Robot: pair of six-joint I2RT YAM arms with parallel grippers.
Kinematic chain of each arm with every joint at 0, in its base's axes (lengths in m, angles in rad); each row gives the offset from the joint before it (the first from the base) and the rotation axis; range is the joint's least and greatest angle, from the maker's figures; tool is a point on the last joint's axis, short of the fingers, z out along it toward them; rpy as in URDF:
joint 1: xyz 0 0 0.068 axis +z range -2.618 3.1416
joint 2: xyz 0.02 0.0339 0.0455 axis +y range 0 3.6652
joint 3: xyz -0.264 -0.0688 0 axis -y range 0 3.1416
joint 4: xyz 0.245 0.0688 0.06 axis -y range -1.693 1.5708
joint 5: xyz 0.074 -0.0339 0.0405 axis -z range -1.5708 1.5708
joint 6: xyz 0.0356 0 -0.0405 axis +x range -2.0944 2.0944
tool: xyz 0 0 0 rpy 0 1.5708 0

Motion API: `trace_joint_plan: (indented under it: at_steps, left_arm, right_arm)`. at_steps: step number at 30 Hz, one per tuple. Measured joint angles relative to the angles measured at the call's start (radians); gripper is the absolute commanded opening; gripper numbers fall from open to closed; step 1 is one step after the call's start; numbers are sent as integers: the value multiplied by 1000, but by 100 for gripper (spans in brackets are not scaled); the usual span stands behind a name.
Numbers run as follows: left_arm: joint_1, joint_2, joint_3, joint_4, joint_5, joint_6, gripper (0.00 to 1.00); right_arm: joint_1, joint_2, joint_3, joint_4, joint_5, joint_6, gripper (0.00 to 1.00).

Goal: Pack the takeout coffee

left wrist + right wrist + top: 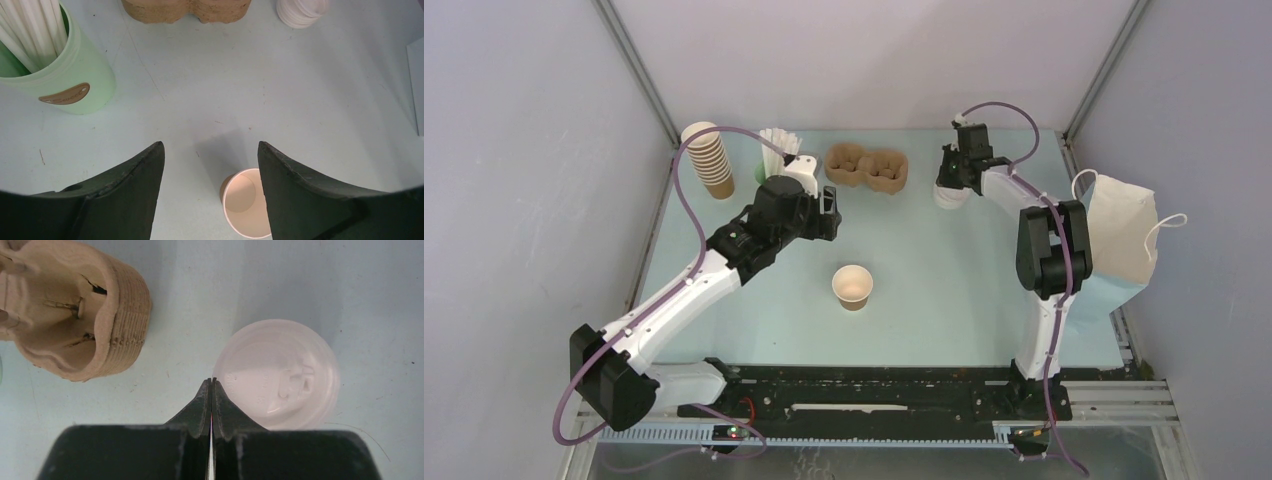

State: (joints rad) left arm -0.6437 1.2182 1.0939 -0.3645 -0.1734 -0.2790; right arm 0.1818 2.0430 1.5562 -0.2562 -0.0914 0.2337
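No cup with a lid on shows. A small brown paper cup (853, 287), lidless and empty, stands upright mid-table; it also shows in the left wrist view (245, 202), partly behind the right finger. A stack of round white lids (951, 195) sits at the back right, also in the right wrist view (280, 375). The two-slot pulp carrier (867, 167) lies at the back centre. My left gripper (829, 212) is open and empty (210, 145), above the table behind the cup. My right gripper (952, 180) is shut and empty (213, 380), just over the lid stack's left edge.
A tall stack of lidless brown cups (709, 160) and a mint-green cup of white straws (769, 165) stand at the back left, close to my left arm. A white paper bag (1124, 225) stands open at the right edge. Walls enclose the table.
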Motion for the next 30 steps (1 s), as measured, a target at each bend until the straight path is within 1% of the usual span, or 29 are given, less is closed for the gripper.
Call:
trace_joint_plan:
  at_steps: [15, 30]
  left_arm:
    - [3, 0, 0, 0, 0, 0, 73]
    - [6, 0, 0, 0, 1, 0, 75]
  right_arm:
    - [-3, -11, -27, 23, 3, 0, 0]
    - [-10, -114, -78, 71, -2, 14, 0]
